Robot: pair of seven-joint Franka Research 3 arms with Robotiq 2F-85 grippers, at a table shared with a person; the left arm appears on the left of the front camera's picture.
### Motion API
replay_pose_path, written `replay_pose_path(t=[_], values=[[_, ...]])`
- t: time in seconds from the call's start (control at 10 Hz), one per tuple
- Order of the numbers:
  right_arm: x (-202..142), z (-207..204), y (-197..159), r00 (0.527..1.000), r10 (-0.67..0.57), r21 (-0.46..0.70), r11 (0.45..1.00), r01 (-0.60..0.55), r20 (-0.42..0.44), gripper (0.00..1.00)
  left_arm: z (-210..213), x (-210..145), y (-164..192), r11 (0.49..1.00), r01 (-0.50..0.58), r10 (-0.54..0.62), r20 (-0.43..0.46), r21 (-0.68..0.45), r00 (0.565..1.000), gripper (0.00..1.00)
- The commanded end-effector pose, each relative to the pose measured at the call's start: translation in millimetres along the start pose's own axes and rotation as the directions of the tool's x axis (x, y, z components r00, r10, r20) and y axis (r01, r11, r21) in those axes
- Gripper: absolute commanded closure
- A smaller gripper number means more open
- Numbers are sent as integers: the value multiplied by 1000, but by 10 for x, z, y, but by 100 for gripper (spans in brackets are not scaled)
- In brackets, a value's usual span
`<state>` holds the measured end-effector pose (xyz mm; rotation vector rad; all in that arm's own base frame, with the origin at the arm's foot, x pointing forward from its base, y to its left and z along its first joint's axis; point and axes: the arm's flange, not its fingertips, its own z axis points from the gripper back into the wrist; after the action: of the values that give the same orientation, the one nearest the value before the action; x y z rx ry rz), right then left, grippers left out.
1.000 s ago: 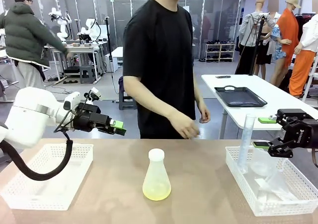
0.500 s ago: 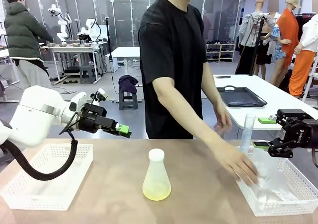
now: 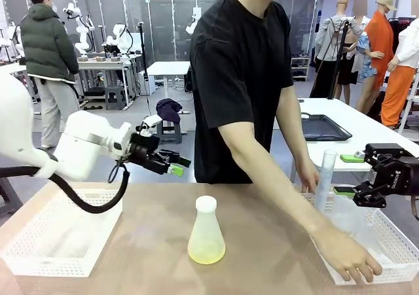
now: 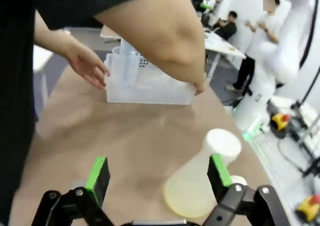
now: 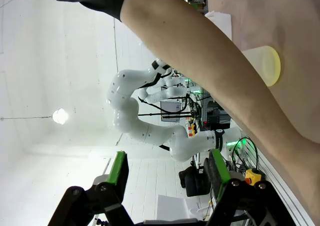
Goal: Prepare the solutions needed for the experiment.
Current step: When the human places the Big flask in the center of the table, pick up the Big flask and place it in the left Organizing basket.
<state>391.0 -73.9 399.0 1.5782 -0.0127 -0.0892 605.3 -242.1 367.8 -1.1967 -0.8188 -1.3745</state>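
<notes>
The solutions (image 3: 206, 250) are a shallow pale yellow-green layer in the bottom of a frosted conical flask (image 3: 206, 228) standing at the table's middle. My left gripper (image 3: 177, 169) hovers open above the table's far edge, up and to the left of the flask. In the left wrist view the flask (image 4: 200, 183) stands just beyond the open gripper (image 4: 159, 176), toward its right finger. My right gripper (image 3: 348, 174) hangs open over the right basket (image 3: 314, 233), beside a tall clear cylinder (image 3: 324, 180). Nothing lies between the right gripper's (image 5: 167, 168) fingers.
The person leans across the table, one hand (image 3: 353, 262) on the right basket's front edge, the other hand (image 3: 308, 177) by the cylinder. Their forearm (image 5: 225, 70) crosses the right wrist view. A white basket (image 3: 59, 233) sits at the left.
My left arm swung right and its gripper dropped nearer the flask. The person leaned in, sliding one hand to the right basket's front edge and bringing the other near the cylinder. The right gripper stayed still.
</notes>
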Motion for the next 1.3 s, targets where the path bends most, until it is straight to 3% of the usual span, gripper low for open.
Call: replay_pose_path(t=[0.0, 0.2, 0.3, 0.4, 0.8, 1.2], values=[[1, 2, 22, 1000, 6, 0, 1000, -6, 0, 19, -9, -83, 295, 991, 70, -68, 20, -111, 997, 0], [1, 2, 22, 1000, 6, 0, 1000, -6, 0, 19, -71, -115, 357, 965, 105, -103, 20, -239, 994, 0], [1, 2, 22, 1000, 6, 0, 1000, -6, 0, 19, -63, -74, 336, 977, 64, -52, 62, -201, 997, 0], [1, 2, 22, 1000, 6, 0, 1000, -6, 0, 19, -107, -161, 259, 984, 89, -87, 20, -153, 996, 0], [1, 2, 22, 1000, 6, 0, 1000, -6, 0, 19, -103, -167, 294, 981, 89, -84, 34, -173, 996, 0], [1, 2, 22, 1000, 6, 0, 1000, -6, 0, 19, -467, -399, 429, 893, 266, -255, 79, -364, 964, 0]])
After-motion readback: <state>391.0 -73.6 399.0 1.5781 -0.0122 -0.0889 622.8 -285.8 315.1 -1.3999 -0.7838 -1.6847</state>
